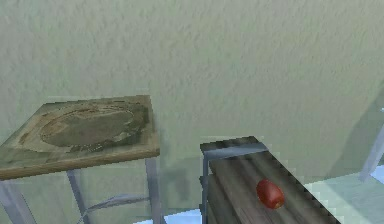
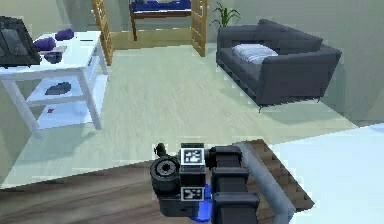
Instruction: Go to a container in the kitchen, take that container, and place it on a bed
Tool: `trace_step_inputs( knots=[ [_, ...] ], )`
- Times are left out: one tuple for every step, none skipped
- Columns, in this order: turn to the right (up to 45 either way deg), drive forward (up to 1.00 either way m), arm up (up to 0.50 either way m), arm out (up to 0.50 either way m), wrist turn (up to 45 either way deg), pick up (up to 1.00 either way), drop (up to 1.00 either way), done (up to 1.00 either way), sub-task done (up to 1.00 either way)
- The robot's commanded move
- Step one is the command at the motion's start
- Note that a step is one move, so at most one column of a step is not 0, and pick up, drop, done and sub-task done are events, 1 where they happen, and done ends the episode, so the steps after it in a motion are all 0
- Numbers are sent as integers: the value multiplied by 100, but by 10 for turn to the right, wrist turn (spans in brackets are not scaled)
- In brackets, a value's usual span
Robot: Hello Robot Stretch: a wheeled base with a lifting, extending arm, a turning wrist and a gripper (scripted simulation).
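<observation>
My arm point(image 2: 262, 190) rises from the arm side view's bottom edge, ending in two white marker squares point(image 2: 192, 156). Left of them sits the gripper's point(image 2: 162, 178) dark round body, above a dark wooden top point(image 2: 80, 195). A small blue patch point(image 2: 204, 209) shows just below the markers. I cannot make out the gripper's far end, so I cannot tell whether it holds anything. A wooden bunk bed point(image 2: 165, 14) with blue bedding stands far across the room. In the forward view a red round thing point(image 1: 269, 193) lies on a dark wooden top point(image 1: 240, 170).
A small wood-topped table point(image 1: 85, 135) on metal legs stands against the wall point(image 1: 230, 60). A grey sofa point(image 2: 280, 60), a potted plant point(image 2: 224, 14) and a white shelf table point(image 2: 60, 75) ring open pale floor point(image 2: 170, 105). A pale flat surface point(image 2: 335, 165) lies at the arm side view's right.
</observation>
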Motion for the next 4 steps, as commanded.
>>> trace_step_inputs(
  knots=[
    [0,0,0,0,150,0,0,0,0],
    [0,0,-30,0,0,0,0,0,0],
    [0,0,0,0,0,100,0,0,0],
    [0,0,10,0,0,0,0,0,0]
  ],
)
